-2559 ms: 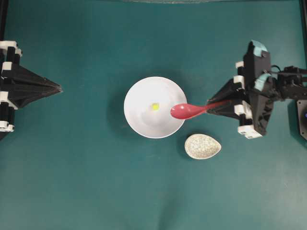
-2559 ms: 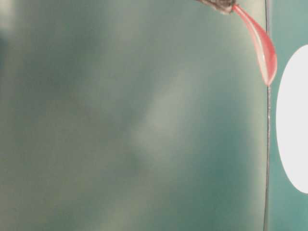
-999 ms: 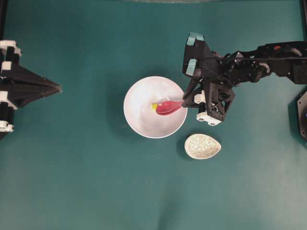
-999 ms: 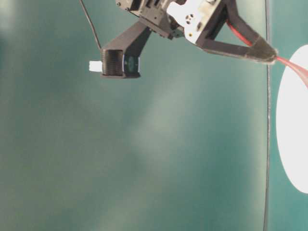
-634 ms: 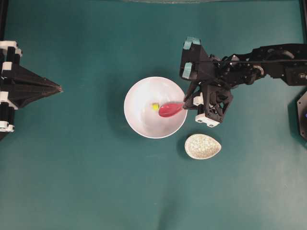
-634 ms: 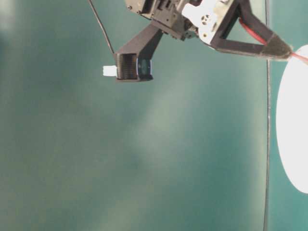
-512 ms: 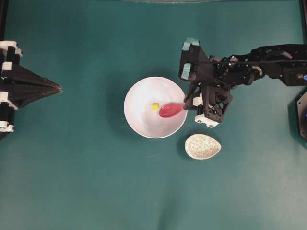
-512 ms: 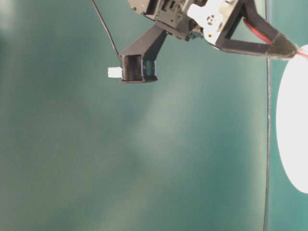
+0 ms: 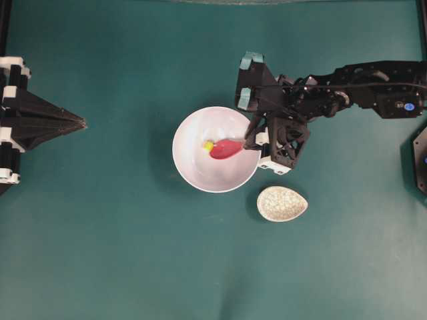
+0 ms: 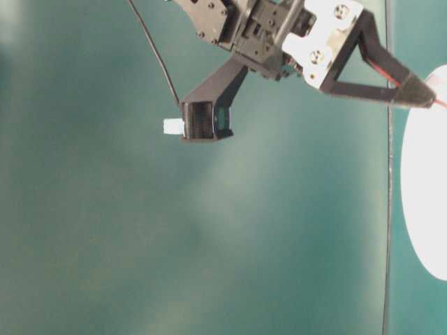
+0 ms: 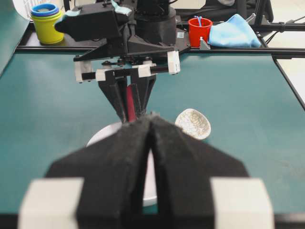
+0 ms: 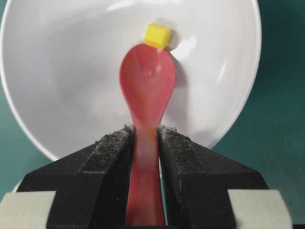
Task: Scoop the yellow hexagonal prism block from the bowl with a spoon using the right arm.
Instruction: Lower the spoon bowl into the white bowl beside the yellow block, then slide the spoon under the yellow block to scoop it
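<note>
The white bowl (image 9: 193,168) sits mid-table; it also shows in the right wrist view (image 12: 57,71). The tiny yellow hexagonal prism block (image 9: 208,145) lies inside it, touching the tip of the red-pink spoon (image 9: 227,148). In the right wrist view the block (image 12: 157,36) sits just beyond the scoop's front edge (image 12: 147,76), on the bowl's floor. My right gripper (image 9: 252,138) is shut on the spoon's handle (image 12: 145,181) at the bowl's right rim, scoop reaching into the bowl. My left gripper (image 9: 81,123) rests shut and empty at the far left (image 11: 151,119).
A speckled beige egg-shaped spoon rest (image 9: 282,203) lies just below-right of the bowl; it also shows in the left wrist view (image 11: 193,123). Cups (image 11: 45,21) and a blue cloth (image 11: 233,31) sit on the frame behind the table.
My right arm has moved left, pushing the spoon further into the bowl. The scoop's tip now touches the yellow block, which has shifted slightly left.
</note>
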Controlling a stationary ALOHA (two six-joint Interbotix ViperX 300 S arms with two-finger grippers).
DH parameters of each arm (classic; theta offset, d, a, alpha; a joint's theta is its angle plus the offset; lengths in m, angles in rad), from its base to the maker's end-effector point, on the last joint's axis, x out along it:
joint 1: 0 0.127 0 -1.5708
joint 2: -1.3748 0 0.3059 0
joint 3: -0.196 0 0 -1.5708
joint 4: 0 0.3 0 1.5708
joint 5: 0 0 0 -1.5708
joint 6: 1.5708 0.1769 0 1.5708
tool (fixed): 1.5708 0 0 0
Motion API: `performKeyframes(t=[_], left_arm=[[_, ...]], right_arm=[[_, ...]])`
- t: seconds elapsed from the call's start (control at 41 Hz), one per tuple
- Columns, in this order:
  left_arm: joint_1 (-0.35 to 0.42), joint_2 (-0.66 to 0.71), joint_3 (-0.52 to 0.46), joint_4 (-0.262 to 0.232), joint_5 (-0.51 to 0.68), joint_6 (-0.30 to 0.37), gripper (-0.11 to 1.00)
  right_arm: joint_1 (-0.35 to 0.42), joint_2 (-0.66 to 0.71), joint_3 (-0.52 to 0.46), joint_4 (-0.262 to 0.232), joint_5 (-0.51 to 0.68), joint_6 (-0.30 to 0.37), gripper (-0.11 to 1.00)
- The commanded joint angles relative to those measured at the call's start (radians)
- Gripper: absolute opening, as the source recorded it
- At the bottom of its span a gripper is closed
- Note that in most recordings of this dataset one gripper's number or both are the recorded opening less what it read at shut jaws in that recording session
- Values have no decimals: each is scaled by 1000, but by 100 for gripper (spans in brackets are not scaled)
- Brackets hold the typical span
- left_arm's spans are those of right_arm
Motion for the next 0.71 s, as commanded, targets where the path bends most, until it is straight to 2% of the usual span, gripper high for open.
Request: performKeyframes(t=[0.0, 0.682], left_arm=[[0, 8, -20, 3, -8, 0, 0], [0, 8, -20, 3, -5, 0, 0]], right_arm=[[-3, -9, -31, -11, -23, -2, 24], [2, 11, -2, -20, -195, -3, 24]])
